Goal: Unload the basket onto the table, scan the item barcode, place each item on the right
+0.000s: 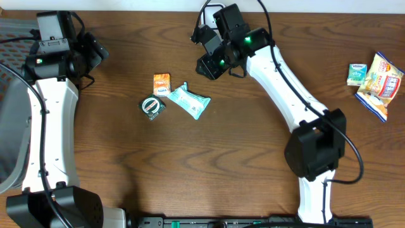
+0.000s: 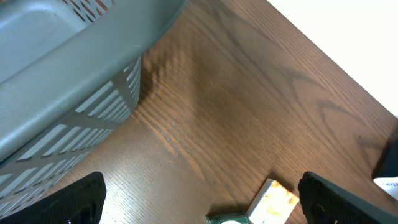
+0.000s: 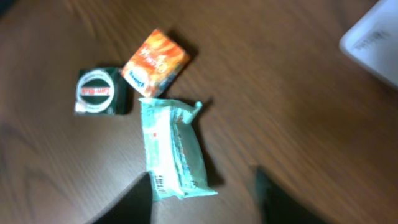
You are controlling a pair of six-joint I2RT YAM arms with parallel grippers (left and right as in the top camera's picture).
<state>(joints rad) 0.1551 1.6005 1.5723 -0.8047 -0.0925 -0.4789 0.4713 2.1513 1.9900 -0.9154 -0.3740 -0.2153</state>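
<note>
Bare wood lies open across the table point(image 1: 240, 158) along its near edge and from the centre out toward the right edge, broken only by the right arm point(image 1: 285, 95), which slants from the near edge up to the far centre. Three small things crowd the middle, packed too close for a lane among them: an orange box point(image 1: 162, 83), a square green box point(image 1: 152, 106) and a teal packet point(image 1: 188, 100). A grey basket point(image 1: 7, 101) walls the left edge beside the left arm point(image 1: 47, 139). A snack bag point(image 1: 380, 85) and a small green box point(image 1: 357, 74) block the right edge.
</note>
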